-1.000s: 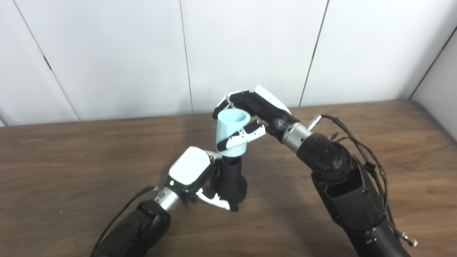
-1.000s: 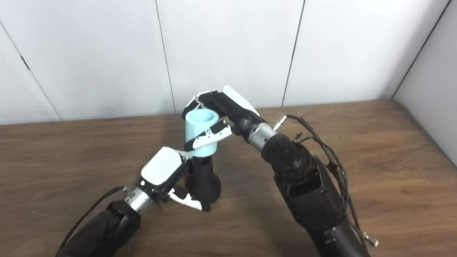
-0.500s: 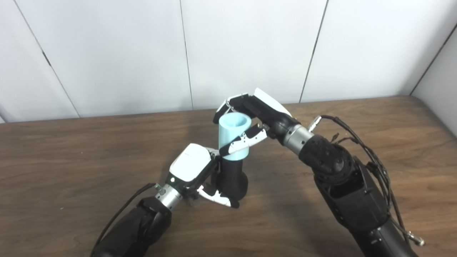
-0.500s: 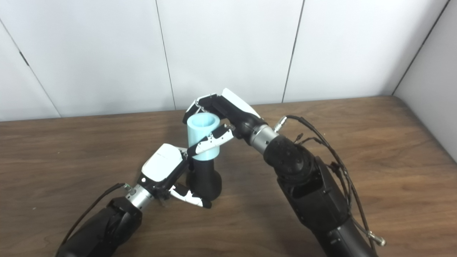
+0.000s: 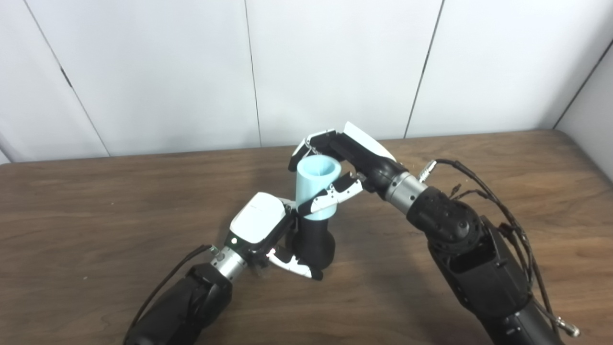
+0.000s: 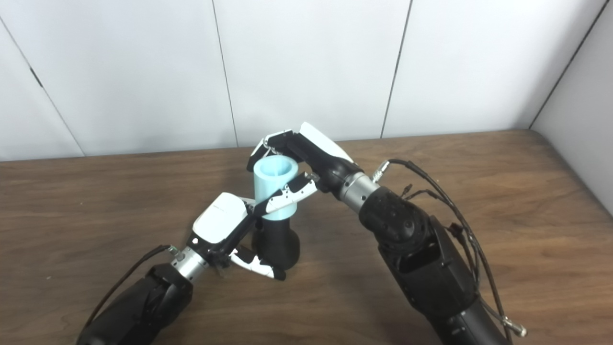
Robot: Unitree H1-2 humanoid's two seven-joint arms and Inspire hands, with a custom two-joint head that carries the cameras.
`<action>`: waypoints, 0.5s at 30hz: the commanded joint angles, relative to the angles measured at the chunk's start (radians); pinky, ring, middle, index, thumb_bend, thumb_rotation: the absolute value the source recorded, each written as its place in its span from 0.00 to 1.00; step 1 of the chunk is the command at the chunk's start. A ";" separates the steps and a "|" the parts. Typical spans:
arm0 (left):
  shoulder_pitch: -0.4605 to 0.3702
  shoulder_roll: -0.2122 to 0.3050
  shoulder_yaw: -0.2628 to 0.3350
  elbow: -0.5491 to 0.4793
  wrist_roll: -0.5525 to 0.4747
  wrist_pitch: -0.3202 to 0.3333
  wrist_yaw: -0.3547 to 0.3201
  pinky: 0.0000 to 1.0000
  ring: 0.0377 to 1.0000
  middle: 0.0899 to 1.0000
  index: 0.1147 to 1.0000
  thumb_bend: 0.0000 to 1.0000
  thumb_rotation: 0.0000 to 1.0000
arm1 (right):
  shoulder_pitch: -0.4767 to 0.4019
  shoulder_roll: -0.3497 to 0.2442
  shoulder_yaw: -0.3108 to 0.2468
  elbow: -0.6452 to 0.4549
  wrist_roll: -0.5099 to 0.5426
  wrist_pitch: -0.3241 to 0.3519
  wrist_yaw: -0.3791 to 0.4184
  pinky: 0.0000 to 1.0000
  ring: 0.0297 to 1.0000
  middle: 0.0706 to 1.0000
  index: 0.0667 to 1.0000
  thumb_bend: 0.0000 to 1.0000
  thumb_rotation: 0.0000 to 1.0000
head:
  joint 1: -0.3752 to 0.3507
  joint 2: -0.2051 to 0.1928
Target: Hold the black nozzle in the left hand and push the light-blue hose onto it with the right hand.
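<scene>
Gripping the black nozzle (image 5: 313,242) low around its wider base, the left hand (image 5: 261,230) keeps it standing upright on the brown surface (image 5: 96,201), so the narrow top is free to take the hose and the wood beneath can bear the downward push. One digit reaches past the front of the base, the other fingers behind the nozzle. The right hand (image 5: 352,158) comes in from above and behind, fingers closed around the light-blue hose (image 5: 316,187), one finger laid across its front near the lower rim and others behind its open top. The hose sits upright directly over the nozzle, its lower end already down over the neck, with black showing only below the rim; I judge the push partly made, though how deep it has seated cannot be told. The lower finger of the right hand lies just above the back of the left hand, so little room is left there for more downward travel. Around the pair the surface lies bare, its edges and the white wall (image 5: 335,67) well apart from both arms.
</scene>
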 commanded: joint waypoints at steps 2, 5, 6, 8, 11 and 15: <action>0.096 -0.007 -0.040 0.048 0.024 0.028 -0.060 0.34 0.40 0.40 0.46 0.50 0.00 | -0.007 -0.003 0.007 -0.038 -0.004 -0.002 0.015 0.29 0.37 0.43 0.50 0.52 0.00 | -0.002 0.005; 0.097 -0.007 -0.038 0.045 0.022 0.027 -0.063 0.35 0.40 0.41 0.46 0.50 0.00 | -0.005 -0.003 0.013 -0.043 -0.011 0.006 0.016 0.29 0.37 0.43 0.49 0.52 0.00 | -0.002 0.005; 0.097 -0.007 -0.037 0.046 0.021 0.027 -0.063 0.35 0.40 0.41 0.46 0.50 0.00 | -0.003 -0.003 0.015 -0.044 -0.012 0.007 0.016 0.29 0.37 0.43 0.49 0.52 0.00 | -0.002 0.005; 0.098 -0.008 -0.035 0.045 0.021 0.028 -0.063 0.35 0.40 0.40 0.45 0.50 0.00 | 0.001 -0.004 0.018 -0.044 -0.016 0.005 0.014 0.30 0.37 0.43 0.49 0.52 0.00 | -0.001 0.008; 0.098 -0.009 -0.035 0.045 0.021 0.029 -0.064 0.34 0.40 0.40 0.44 0.50 0.00 | 0.013 -0.008 0.023 -0.037 -0.024 -0.028 0.007 0.31 0.37 0.43 0.49 0.52 0.00 | 0.001 0.008; 0.098 -0.009 -0.035 0.042 0.022 0.027 -0.066 0.34 0.40 0.40 0.46 0.50 0.00 | 0.034 -0.020 0.029 -0.015 -0.037 -0.105 -0.006 0.30 0.37 0.43 0.50 0.52 0.00 | 0.001 0.011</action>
